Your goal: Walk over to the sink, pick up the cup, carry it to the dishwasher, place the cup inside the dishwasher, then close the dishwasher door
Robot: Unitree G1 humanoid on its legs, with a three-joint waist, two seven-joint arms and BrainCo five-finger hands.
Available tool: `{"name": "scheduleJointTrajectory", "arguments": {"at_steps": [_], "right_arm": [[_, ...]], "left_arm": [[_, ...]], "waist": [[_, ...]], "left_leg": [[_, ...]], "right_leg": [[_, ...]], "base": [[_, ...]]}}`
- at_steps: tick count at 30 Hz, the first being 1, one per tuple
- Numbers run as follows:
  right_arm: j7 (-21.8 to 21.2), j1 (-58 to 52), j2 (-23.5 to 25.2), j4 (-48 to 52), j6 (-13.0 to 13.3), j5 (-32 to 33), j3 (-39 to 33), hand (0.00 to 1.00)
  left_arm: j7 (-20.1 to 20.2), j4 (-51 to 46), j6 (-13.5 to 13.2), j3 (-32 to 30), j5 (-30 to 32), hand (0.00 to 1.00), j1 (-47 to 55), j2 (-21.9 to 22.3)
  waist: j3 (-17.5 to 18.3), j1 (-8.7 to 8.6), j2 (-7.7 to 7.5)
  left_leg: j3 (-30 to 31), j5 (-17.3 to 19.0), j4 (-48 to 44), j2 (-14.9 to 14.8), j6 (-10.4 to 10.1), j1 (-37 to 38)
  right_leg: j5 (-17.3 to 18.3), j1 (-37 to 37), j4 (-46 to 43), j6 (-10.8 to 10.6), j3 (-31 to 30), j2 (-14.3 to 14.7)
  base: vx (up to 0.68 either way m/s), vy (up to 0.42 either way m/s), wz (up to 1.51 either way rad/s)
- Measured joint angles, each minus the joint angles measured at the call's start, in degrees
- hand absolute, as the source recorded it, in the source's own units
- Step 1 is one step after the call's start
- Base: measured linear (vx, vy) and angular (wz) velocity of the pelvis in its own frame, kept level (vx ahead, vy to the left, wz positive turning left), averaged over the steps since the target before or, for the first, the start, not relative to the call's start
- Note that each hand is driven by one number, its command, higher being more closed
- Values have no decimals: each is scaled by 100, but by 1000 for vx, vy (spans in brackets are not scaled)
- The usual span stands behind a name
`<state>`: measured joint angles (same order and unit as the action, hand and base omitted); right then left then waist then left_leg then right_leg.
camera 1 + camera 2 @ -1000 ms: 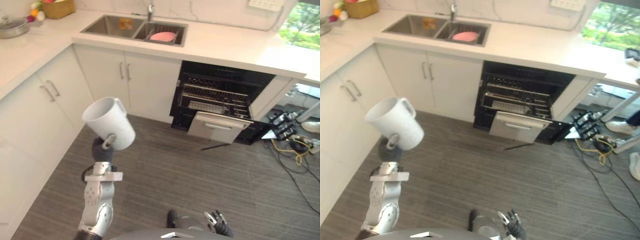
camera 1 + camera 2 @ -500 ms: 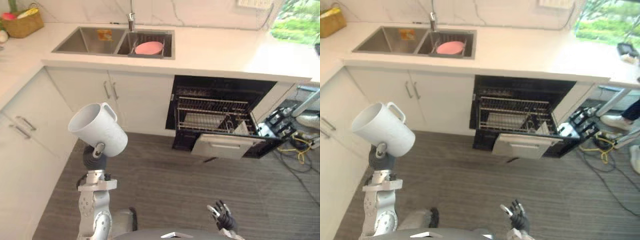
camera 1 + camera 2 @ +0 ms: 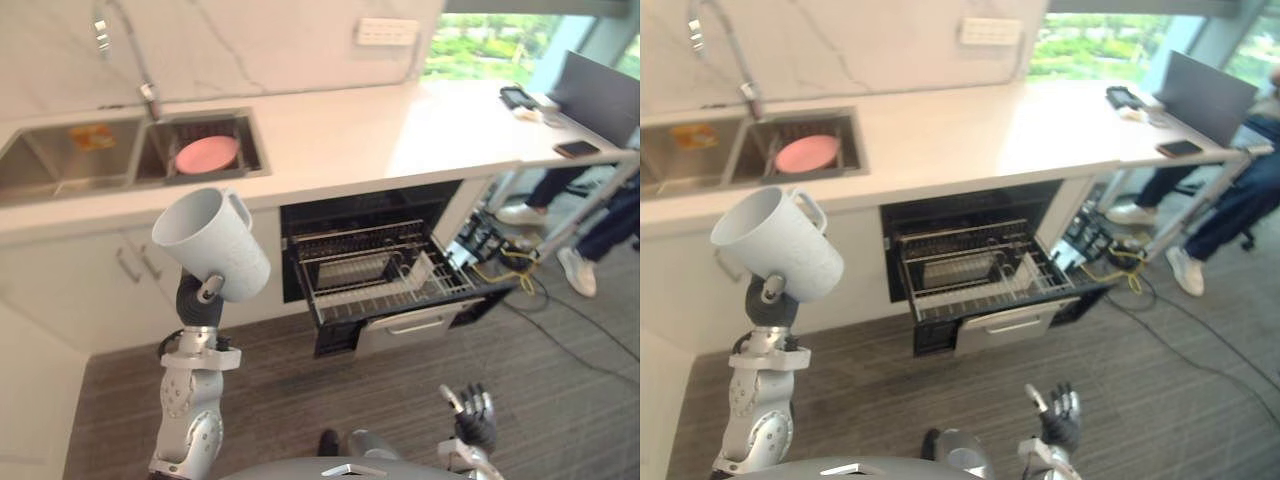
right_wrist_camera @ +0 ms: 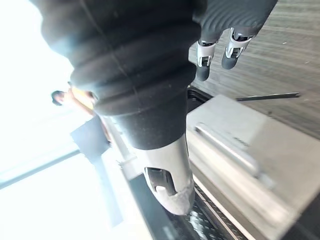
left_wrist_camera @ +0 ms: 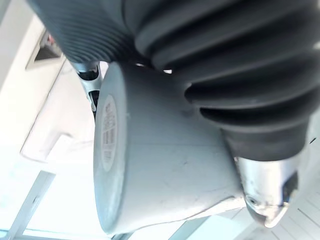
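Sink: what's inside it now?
In the sink, a pink plate lies in the right basin, an orange item in the left. The basin floor under the plate is covered.

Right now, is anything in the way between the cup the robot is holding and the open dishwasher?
Nothing visible is. The left hand holds the cup up in the air, to the left of the dishwasher, whose rack is pulled out towards the robot. Between them there is just floor and open air.

White handled cup (image 3: 212, 246), tilted, aloft in left hand (image 3: 203, 300); dishwasher (image 3: 380, 272) open.
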<state>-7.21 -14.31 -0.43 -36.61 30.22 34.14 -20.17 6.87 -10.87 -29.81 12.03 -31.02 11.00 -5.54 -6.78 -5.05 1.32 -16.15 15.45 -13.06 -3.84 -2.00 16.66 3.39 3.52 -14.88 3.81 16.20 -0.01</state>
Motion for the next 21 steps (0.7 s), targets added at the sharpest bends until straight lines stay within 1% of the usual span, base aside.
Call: {"name": "scheduleJointTrajectory", "arguments": {"at_steps": [1,2,3,4,5,6,7,8,9,10,11,12,13,14,15,16,17,18,19,20,21], "right_arm": [[139,-11,-5,237,15,-5,34,0],[312,-29,14,603,46,-5,94,0],[434,-54,22,776,107,-21,140,0],[613,-153,60,1170,198,-42,203,0],[752,-246,119,1661,310,-45,196,0],[809,-283,139,1950,369,-50,190,0],[912,-345,138,2412,505,-72,181,0],[913,-337,144,2564,565,-73,173,0],[897,-290,142,2756,690,-71,105,0],[870,-199,130,2896,755,-70,87,0],[847,-147,131,2958,779,-70,91,0],[718,-55,123,3150,765,-69,94,0],[654,-38,93,3212,758,-71,112,0],[596,-5,23,3278,721,-71,158,0],[486,25,-51,3312,681,-72,198,0],[316,108,-132,3335,600,-70,220,0],[172,201,-254,3343,540,-56,295,0],[67,236,-346,3365,495,-28,359,0],[-110,256,-468,3405,420,50,492,0],[-214,210,-444,3508,306,109,627,0],[-326,108,-395,3772,174,183,748,0]], "left_arm": [[-39,-57,-2,-4,43,100,-1,-8],[-62,-200,-24,-18,47,100,75,-3],[-59,-225,-58,-11,47,100,95,-4],[-53,-225,-67,64,46,100,105,-1],[-45,-281,-69,169,40,100,147,21],[-34,-351,-71,217,39,100,193,64],[-7,-453,-110,301,42,100,292,112],[9,-456,-158,348,41,100,318,160],[100,-444,-197,410,41,100,366,220],[184,-416,-236,422,41,100,416,228],[224,-413,-245,420,40,100,446,219],[313,-407,-264,442,39,100,462,224],[349,-405,-270,454,42,100,460,234],[367,-393,-282,483,44,100,460,234],[349,-352,-298,501,90,100,462,234],[301,-286,-328,493,189,100,467,235],[240,-229,-378,493,292,100,467,244],[203,-196,-405,492,358,100,467,257],[126,-156,-408,478,452,100,468,268],[51,-146,-408,435,526,100,473,195],[-38,-158,-408,411,590,100,431,124]], "waist": [[15,24,52],[21,37,66],[12,35,48],[-19,39,-4],[-79,64,-18],[-122,69,-7],[-166,107,-31],[-156,148,-4],[-148,176,-18],[-148,194,-66],[-153,197,-85],[-134,174,-128],[-134,171,-139],[-140,172,-160],[-144,179,-166],[-138,191,-146],[-127,226,-62],[-113,241,-2],[-85,303,22],[-10,313,-74],[45,311,-160]], "left_leg": [[0,-31,21,-15,46,59],[-45,-75,-128,-44,65,91],[-67,-73,-327,-64,63,27],[-128,-90,-1026,-136,80,-185],[-154,-231,-2062,-306,80,-586],[-137,-417,-2659,-422,91,-826],[-90,-746,-3732,-683,78,-1393],[-111,-624,-4037,-805,63,-1580],[-111,-268,-4137,-951,102,-1752],[-99,18,-3661,-973,130,-1808],[-97,105,-3262,-958,125,-1822],[86,127,-2089,-817,43,-1817],[269,87,-1603,-710,2,-1821],[603,-59,-917,-542,-97,-1815],[950,-269,-362,-412,-176,-1805],[1306,-528,64,-335,-270,-1789],[1500,-677,238,-364,-303,-1760],[1519,-733,259,-397,-311,-1746],[1374,-1133,144,-348,-453,-1680],[1116,-981,126,-212,-332,-1648],[944,-919,143,-60,-232,-1674]], "right_leg": [[3,-43,43,-2,-132,88],[47,-65,73,-19,-273,172],[103,-89,113,-30,-275,172],[229,-201,165,-30,-239,113],[271,-313,175,-43,-221,90],[298,-386,178,-55,-235,87],[351,-487,205,-52,-315,83],[371,-539,212,-63,-344,85],[400,-637,237,-75,-418,44],[398,-718,261,-68,-513,-62],[404,-756,281,-80,-580,-111],[421,-756,304,-186,-735,-283],[423,-752,305,-249,-805,-352],[427,-746,316,-334,-937,-450],[432,-753,353,-414,-1067,-539],[436,-752,395,-561,-1268,-605],[472,-756,416,-744,-1476,-607],[484,-753,416,-841,-1590,-588],[492,-765,445,-991,-1844,-633],[443,-796,583,-1056,-1949,-828],[387,-780,761,-1083,-1933,-1053]], "base": [[206,-28,-86],[130,-16,-64],[114,-19,-41],[93,-14,-10],[82,-15,-2],[105,20,-4],[105,35,-10],[126,46,-19],[152,52,-31],[148,59,-35],[174,114,-44],[115,121,-35],[151,201,-41],[122,191,-39],[179,332,-59],[147,302,-85],[149,326,-92],[190,388,-112],[201,407,-106],[231,504,-99],[190,417,-78]]}}
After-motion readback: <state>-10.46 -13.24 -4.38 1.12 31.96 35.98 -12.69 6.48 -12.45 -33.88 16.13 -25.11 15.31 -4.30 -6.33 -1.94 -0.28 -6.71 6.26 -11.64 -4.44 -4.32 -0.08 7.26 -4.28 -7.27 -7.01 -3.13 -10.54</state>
